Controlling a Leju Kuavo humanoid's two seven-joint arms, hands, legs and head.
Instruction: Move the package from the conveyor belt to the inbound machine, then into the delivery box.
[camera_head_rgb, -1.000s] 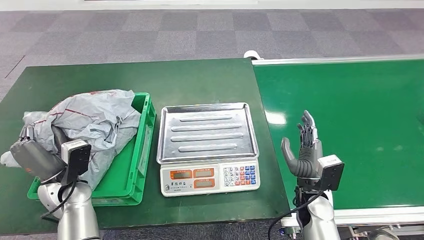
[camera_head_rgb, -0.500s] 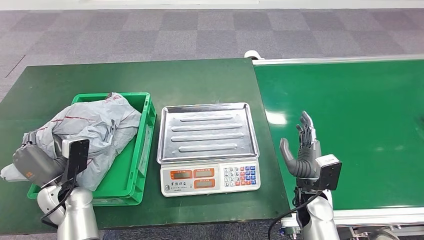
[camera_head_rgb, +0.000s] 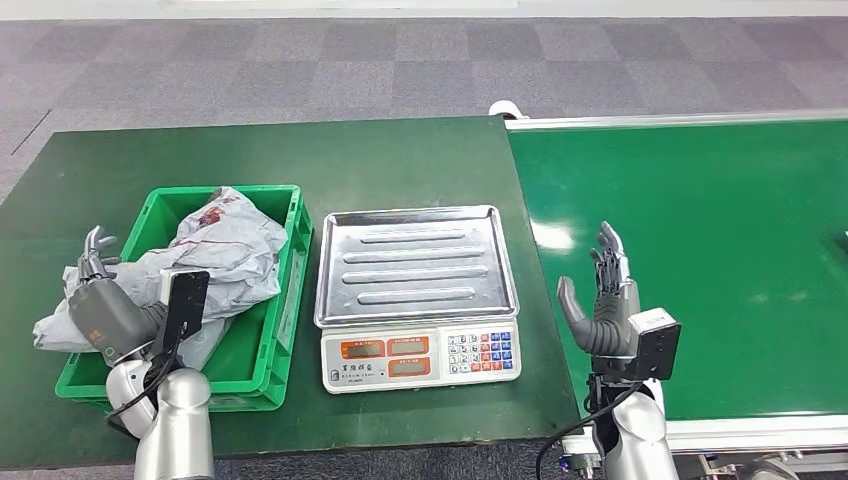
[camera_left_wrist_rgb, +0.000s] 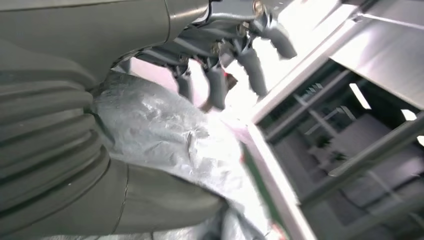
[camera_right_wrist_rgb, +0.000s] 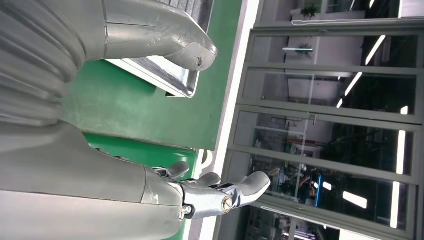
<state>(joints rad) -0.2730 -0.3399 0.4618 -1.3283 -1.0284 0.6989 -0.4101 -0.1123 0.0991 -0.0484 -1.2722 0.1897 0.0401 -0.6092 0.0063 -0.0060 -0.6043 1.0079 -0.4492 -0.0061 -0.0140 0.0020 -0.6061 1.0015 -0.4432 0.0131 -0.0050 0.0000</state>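
We see the left hand raised over the near left corner of the green plastic crate, fingers spread and pointing up, nothing gripped in them. Our right hand stands upright at the near edge of the green conveyor belt, palm turned toward the scale, fingers straight and apart, thumb out to the side, holding nothing.

Inside the crate lies the crumpled grey plastic mailer package, a red mark showing near its top. It fills most of the crate, and its near left part spills over the rim onto the dark green table, right under our left hand. Just beside the crate sits the white electronic scale with its bare ribbed steel weighing pan.

From the left wrist we look along the ribbed cover and see the dark fingers fanned out just above the wrinkled grey film; whether a fingertip grazes it we cannot tell, the picture being blurred. From the right wrist we catch the thumb and the fingers well apart, a corner of the steel pan beyond, and glass-paned walls behind the belt.
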